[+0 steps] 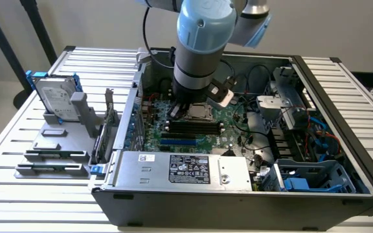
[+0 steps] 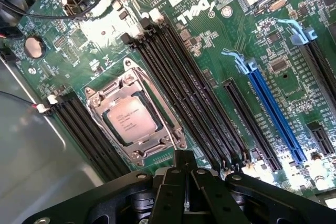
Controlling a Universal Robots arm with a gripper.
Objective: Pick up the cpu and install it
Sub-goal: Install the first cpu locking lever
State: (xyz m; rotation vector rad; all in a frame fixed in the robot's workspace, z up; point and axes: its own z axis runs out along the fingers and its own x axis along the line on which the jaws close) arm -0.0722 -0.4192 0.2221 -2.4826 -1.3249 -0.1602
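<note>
CPU point(image 2: 130, 119) seated square in its metal-framed socket point(image 2: 157, 100) on the green motherboard point(image 2: 210, 40), at about ten o'clock from the empty gripper point(image 2: 185, 179), fingers drawn together, black memory slots point(image 2: 189, 93) flanking the socket, no long axis to align.

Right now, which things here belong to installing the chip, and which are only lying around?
For the job:
- cpu, lying in its metal socket frame
- gripper above the board

Just lying about:
- hard drive in its stand
- memory slots
- blue slot
</note>
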